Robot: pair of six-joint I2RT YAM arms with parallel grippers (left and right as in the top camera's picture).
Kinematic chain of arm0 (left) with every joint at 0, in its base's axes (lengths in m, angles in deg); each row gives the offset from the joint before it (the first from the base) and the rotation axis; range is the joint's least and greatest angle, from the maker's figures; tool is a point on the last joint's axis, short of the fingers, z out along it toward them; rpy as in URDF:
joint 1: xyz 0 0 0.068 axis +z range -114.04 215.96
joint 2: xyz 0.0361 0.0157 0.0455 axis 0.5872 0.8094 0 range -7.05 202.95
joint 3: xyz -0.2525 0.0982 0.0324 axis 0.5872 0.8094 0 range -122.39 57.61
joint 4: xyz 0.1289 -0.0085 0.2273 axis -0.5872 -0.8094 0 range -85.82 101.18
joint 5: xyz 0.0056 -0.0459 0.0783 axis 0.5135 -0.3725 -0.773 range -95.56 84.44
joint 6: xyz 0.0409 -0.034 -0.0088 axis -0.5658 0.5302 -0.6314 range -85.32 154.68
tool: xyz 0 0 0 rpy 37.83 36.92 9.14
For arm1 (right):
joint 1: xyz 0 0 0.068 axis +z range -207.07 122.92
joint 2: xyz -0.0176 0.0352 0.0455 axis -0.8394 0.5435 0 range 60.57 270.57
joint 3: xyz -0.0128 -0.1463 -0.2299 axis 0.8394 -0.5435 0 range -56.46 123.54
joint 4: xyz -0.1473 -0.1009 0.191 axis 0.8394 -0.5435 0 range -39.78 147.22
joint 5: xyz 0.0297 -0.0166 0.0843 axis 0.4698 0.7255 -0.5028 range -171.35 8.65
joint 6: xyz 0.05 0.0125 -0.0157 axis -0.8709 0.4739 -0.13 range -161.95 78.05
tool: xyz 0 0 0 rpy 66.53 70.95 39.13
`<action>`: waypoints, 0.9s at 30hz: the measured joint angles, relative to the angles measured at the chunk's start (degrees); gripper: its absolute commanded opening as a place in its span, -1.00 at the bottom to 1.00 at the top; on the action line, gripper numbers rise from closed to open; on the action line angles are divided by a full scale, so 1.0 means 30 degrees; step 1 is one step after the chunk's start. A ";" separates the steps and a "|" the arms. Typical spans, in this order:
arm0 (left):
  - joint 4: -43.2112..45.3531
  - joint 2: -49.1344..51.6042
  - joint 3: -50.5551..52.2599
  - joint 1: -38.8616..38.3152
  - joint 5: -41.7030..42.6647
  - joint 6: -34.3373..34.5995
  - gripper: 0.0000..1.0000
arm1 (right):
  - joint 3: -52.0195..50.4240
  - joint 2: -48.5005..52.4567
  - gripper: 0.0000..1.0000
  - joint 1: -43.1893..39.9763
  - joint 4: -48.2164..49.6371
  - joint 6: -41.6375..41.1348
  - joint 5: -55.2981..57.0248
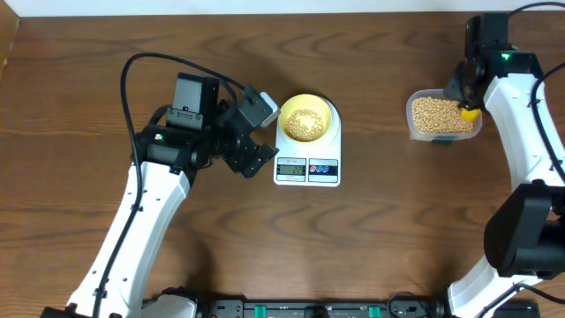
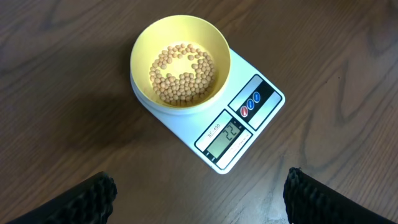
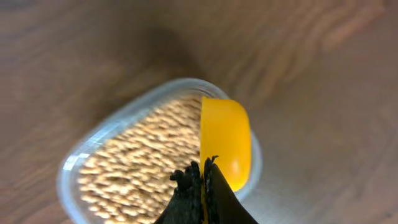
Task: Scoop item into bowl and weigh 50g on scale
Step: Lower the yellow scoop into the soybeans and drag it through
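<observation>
bowl (image 2: 180, 43) of beans (image 2: 182, 74) sits on scale (image 2: 249, 118), claw (image 2: 199, 199) open.

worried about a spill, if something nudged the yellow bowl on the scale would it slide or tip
The bowl probably slides rather than tips: it sits wide and low on the smooth scale. Likely light too, holding only a thin layer of beans.

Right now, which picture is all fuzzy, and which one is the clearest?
Right wrist view: fuzziest, the beans in the clear tub smear into streaks and the yellow scoop has soft edges. Left wrist view: clearest, each bean in the bowl shows separately and the scale has crisp digits on its display. Overhead view: sharp, but the display is too small to read.
</observation>
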 measured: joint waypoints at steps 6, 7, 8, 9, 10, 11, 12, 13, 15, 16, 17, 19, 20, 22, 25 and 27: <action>0.0000 0.0000 0.0000 0.0000 0.0000 0.0000 0.76 | 0.0000 0.0000 -0.97 0.0000 0.0430 0.1005 -0.0816; 0.0000 0.0000 0.0000 0.0000 0.0000 0.0000 0.77 | -0.0022 0.0000 -0.97 0.0000 0.0444 0.1122 -0.0852; 0.0000 0.0000 0.0000 0.0000 0.0000 0.0000 0.76 | -0.0087 0.0000 -0.97 0.0000 0.0474 0.1275 -0.0896; 0.0000 0.0000 0.0000 0.0000 0.0000 0.0000 0.76 | -0.0168 0.0000 -0.97 0.0000 0.0495 0.1377 -0.0918; 0.0007 0.0000 0.0000 0.0000 0.0000 0.0000 0.77 | -0.0277 0.0000 -0.97 0.0000 0.0517 0.1515 -0.0962; 0.0000 0.0000 0.0000 0.0000 0.0000 0.0000 0.76 | -0.0474 0.0000 -0.97 0.0000 0.0554 0.1676 -0.0976; 0.0000 0.0000 0.0000 0.0000 0.0000 0.0000 0.76 | -0.0619 0.0000 -0.97 0.0000 0.0554 0.1770 -0.1013; 0.0000 0.0000 0.0000 0.0000 0.0000 0.0000 0.77 | -0.0816 0.0000 -0.97 0.0000 0.0576 0.1894 -0.1035; 0.0007 0.0000 0.0000 0.0000 0.0000 0.0000 0.76 | -0.1166 0.0000 -0.97 0.0000 0.0568 0.2098 -0.1049; 0.0000 0.0000 0.0000 0.0000 0.0000 0.0000 0.76 | -0.1326 0.0000 -0.97 0.0000 0.0627 0.2259 -0.1042; 0.0000 0.0000 0.0000 0.0000 0.0000 0.0000 0.76 | -0.1472 0.0000 -0.97 0.0000 0.0685 0.2331 -0.1049; 0.0000 0.0000 0.0000 0.0000 0.0000 0.0000 0.76 | -0.1770 0.0000 -0.97 0.0000 0.0852 0.2550 -0.1042; 0.0000 0.0000 0.0000 0.0000 0.0000 0.0000 0.76 | -0.1909 0.0000 -0.97 0.0000 0.0925 0.2630 -0.1042; 0.0000 0.0000 0.0000 0.0000 0.0000 0.0000 0.77 | -0.2113 0.0000 -0.97 0.0007 0.1129 0.2703 -0.1086; 0.0000 0.0000 0.0000 0.0000 0.0000 0.0000 0.76 | -0.2215 0.0000 -0.97 0.0007 0.1319 0.2776 -0.1392; 0.0000 0.0000 0.0000 0.0000 0.0000 0.0000 0.76 | -0.2229 0.0000 -0.97 0.0007 0.1326 0.2849 -0.1632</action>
